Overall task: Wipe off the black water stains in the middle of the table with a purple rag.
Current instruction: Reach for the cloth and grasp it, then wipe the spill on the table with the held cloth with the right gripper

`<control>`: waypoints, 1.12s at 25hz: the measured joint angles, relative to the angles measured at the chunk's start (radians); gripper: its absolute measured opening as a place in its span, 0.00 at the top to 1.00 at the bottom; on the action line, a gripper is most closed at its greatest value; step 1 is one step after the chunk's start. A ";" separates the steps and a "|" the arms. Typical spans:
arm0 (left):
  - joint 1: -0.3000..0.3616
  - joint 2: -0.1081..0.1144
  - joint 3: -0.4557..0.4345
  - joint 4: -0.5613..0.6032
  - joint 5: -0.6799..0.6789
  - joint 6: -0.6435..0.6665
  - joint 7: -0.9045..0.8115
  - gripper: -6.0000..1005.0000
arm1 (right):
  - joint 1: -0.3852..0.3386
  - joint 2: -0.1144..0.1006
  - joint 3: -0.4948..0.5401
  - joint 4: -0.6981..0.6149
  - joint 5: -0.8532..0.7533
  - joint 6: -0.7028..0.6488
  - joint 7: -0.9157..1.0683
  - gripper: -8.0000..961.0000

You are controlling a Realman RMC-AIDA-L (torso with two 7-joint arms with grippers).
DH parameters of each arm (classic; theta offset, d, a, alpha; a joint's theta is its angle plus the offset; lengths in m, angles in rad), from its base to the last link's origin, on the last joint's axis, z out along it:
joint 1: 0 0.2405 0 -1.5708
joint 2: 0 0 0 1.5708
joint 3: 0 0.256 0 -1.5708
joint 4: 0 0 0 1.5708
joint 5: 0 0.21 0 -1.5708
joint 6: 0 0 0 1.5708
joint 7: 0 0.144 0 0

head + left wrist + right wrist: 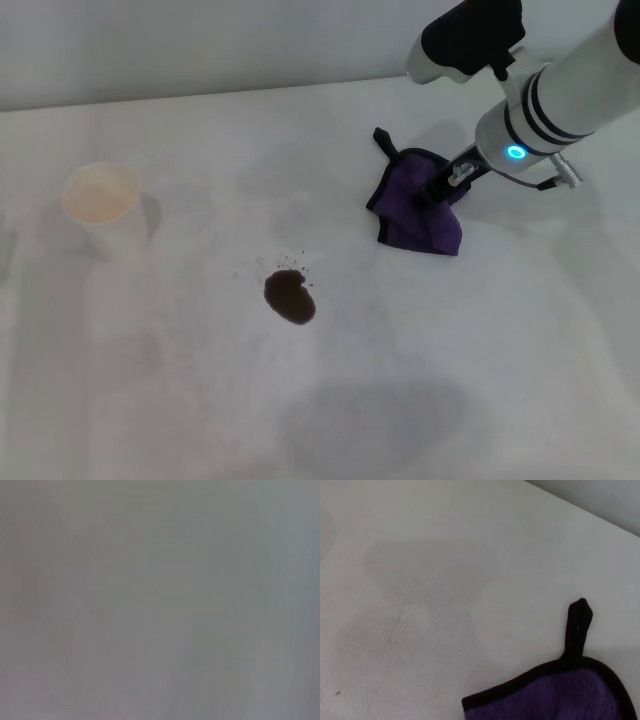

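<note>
**Head view: right claw bearing down on purple rag, stain sitting untouched**

Head view is showing the white desk (480, 380) filling the scene. The right arm is reaching in from the far right, its right claw (436, 192) pressing onto the purple rag (418, 215); whether its fingers are spread or pinching the cloth cannot be told. The rag is lying right of centre, its black loop tab (382, 139) pointing toward the far edge. A white paper cup (104, 207) is standing upright at the left, well apart. The black water stains (289, 297) are sitting near the middle, between cup and rag, clear of both. Right wrist view is catching the rag's edged corner (555, 695). The left claw is appearing nowhere.
</note>
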 joint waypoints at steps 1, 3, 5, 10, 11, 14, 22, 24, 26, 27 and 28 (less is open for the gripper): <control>0.000 0.000 0.000 -0.001 0.000 0.000 0.000 0.12 | 0.000 0.000 0.000 0.001 0.000 -0.002 0.000 0.63; -0.002 0.000 0.000 -0.006 0.000 0.000 0.000 0.12 | 0.000 0.001 -0.001 0.001 -0.001 -0.002 0.001 0.63; -0.004 0.000 0.000 -0.011 0.000 0.000 0.000 0.12 | 0.001 0.001 -0.001 0.002 -0.004 -0.002 0.003 0.64; -0.004 0.000 0.000 -0.011 0.000 0.000 0.000 0.12 | 0.005 0.000 -0.001 0.023 -0.006 -0.002 0.007 0.64; -0.004 0.000 0.000 -0.011 0.000 0.000 0.000 0.12 | 0.010 -0.001 0.000 0.037 -0.004 -0.002 0.012 0.64; -0.004 0.000 0.000 -0.011 0.000 0.000 0.000 0.12 | 0.039 -0.004 0.005 0.082 0.001 0.000 0.021 0.68; -0.004 0.000 0.000 -0.013 0.000 0.000 0.000 0.12 | 0.016 -0.003 0.007 0.042 0.001 0.006 0.014 0.77; -0.005 0.000 0.000 -0.013 0.000 0.000 0.000 0.12 | 0.015 -0.004 0.008 0.032 0.002 0.013 0.007 0.82; -0.005 0.000 0.000 -0.013 0.000 0.000 0.000 0.12 | 0.008 -0.004 0.008 0.000 0.020 0.032 -0.017 0.85; -0.005 0.000 0.000 -0.013 0.000 0.000 0.000 0.12 | 0.003 -0.004 0.008 -0.022 0.040 0.048 -0.038 0.85; -0.005 0.000 0.000 -0.013 0.000 0.000 0.000 0.12 | -0.001 -0.005 0.008 -0.044 0.075 0.070 -0.068 0.86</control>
